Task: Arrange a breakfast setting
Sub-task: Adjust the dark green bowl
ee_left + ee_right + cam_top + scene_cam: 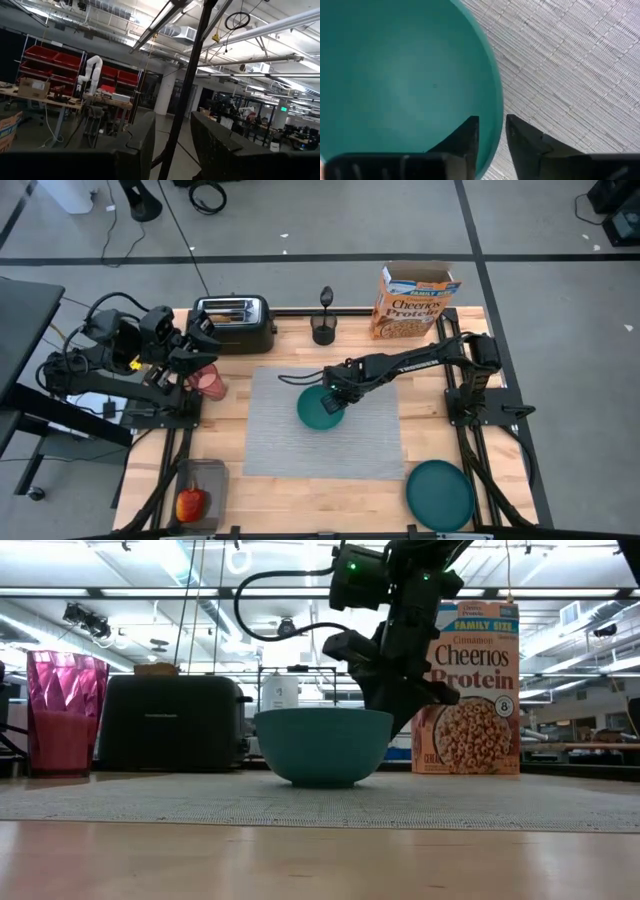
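The teal bowl [320, 408] [322, 745] stands upright on the grey ribbed placemat [300, 448] at mid-table. My right gripper [337, 394] [492, 132] comes down on the right side of its rim, closing on it. My left gripper [205, 340] [172, 145] is raised at the table's left, beside the toaster, open and pointing up into the room with nothing between its fingers. The pink cup [211, 381] [62, 712] stands just below it. The teal plate [440, 494] lies at the near right corner. The Cheerios box [412, 302] stands at the far right. The red apple [190, 503] lies near left. My right gripper is closing on the bowl's rim [496, 107] on its right side, one finger [465, 137] inside the bowl and the other [525, 142] outside. The fingers come from above, slanting down from the table's right. The bowl stands upright with its base on the placemat [570, 60].
A black two-slot toaster [235, 322] [170, 725] stands at the far left and a small black cup [323, 331] at the far middle. The apple sits in a shallow tray [205, 478]. The placemat's near half lies bare.
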